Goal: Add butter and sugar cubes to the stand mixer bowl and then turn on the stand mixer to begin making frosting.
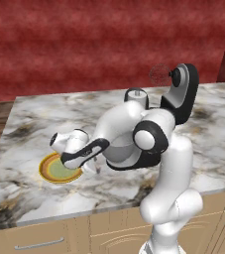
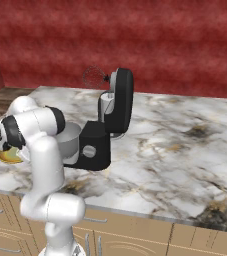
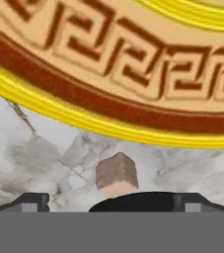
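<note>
Where arm crosses, bowl (image 2: 71, 136) half-hidden

counter (image 1: 44, 114): veined marble, glossy | stand mixer bowl (image 2: 70, 137): grey metal

No readable text, labels, brands or numbers anywhere, the plate (image 3: 133, 74) rim carries only a brown angular key-pattern band between yellow rings, no letters, the stand mixer (image 2: 107, 125) body shows no marking that can be read
</note>
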You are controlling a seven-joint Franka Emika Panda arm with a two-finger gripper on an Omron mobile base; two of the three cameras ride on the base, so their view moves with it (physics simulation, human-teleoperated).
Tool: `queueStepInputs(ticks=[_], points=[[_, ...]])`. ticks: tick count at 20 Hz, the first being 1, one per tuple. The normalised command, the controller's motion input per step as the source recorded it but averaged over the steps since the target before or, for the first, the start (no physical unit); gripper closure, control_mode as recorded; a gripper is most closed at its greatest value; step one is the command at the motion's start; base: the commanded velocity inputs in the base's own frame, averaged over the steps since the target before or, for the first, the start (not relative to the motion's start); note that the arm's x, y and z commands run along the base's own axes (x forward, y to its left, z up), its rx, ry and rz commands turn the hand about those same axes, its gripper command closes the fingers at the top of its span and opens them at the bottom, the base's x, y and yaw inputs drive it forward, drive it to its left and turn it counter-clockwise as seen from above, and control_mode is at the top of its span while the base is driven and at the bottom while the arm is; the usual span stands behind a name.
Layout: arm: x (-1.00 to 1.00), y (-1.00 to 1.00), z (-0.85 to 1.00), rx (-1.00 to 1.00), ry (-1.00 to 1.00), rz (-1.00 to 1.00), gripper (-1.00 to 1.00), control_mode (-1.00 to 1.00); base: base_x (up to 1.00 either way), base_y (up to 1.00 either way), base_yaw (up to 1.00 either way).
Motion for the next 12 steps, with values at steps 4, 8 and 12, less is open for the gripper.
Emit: queueStepInputs(ticks=[4,8,12], points=[[0.18,0.01,-0.23,-0.08,0.06,0.00,-1.00,-1.00,0.00,0.00,0.00],[0.14,0.00,-0.29,-0.08,0.07,0.00,-1.00,-1.00,0.00,0.00,0.00],[0.13,0.00,-0.26,-0.07,0.06,0.00,-1.00,-1.00,0.00,0.00,0.00]])
